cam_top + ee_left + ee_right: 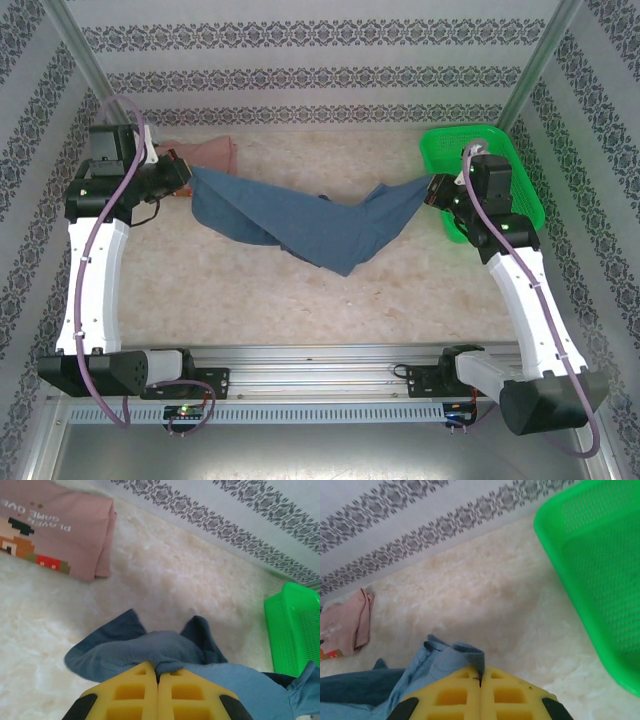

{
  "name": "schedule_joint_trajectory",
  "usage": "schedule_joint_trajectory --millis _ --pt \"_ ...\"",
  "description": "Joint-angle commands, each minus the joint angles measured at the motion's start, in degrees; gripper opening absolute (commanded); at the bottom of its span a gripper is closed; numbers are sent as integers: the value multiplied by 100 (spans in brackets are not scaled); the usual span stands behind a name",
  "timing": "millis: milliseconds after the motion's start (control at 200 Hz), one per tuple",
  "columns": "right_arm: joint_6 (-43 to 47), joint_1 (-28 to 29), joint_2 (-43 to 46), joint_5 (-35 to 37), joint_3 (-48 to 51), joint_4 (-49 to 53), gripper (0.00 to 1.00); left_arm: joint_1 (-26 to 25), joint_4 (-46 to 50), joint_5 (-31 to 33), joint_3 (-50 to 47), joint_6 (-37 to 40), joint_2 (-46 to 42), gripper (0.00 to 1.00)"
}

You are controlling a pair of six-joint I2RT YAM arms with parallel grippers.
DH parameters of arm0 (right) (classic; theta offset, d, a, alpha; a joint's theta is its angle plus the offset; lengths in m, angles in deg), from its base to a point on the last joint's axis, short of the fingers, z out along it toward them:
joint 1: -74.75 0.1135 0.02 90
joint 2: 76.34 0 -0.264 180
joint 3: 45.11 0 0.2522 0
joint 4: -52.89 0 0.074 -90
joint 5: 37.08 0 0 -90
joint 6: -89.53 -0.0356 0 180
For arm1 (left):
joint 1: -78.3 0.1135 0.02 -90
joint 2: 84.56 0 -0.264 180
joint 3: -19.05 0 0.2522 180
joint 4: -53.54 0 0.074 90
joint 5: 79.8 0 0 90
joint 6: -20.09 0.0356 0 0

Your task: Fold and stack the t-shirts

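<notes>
The slate-blue t-shirt (300,222) hangs stretched between both arms above the table, sagging to a point in the middle. My left gripper (186,176) is shut on its left end; in the left wrist view the yellow fingers (145,692) pinch a bunch of the blue cloth (150,650). My right gripper (432,190) is shut on its right end, where a blue hem (455,660) sticks out from between the closed yellow fingers (505,692). The pink t-shirt (212,153) with the pixel face print (27,542) lies folded at the back left, partly behind the left gripper.
A green mesh basket (500,160) stands at the back right, partly under the right arm, and shows close beside the right gripper (600,570). Patterned walls close the table in at the back and sides. Bare pale tabletop (300,300) lies in front of the shirt.
</notes>
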Motion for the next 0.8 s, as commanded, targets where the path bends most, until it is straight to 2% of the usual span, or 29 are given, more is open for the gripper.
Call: schedule_joint_trajectory --millis 0,165,230,365,430,510,679,794 --pt "539 -102 129 50 -251 -358 0 46 -96 -176 116 -23 40 0" --pt "455 -194 53 -317 -379 -611 0 46 -420 -442 -409 -217 -57 0" --pt "441 -171 91 -680 -256 -712 0 39 -532 -469 -840 -272 -193 0" --pt "669 281 275 -1177 307 -831 0 13 -799 -676 -2008 -486 -593 0" --pt "792 614 336 -1069 567 -633 0 -28 -918 -728 -2596 -584 -810 0" --pt "523 944 458 -830 1094 -587 0 -52 -1009 -728 -3244 -706 -1056 0" --pt "-60 1336 792 -428 2090 -312 0 -67 -1027 -685 -4189 -831 -1449 0" --pt "-223 1375 954 -246 2351 -16 0 -68 -992 -605 -4482 -797 -1529 0"
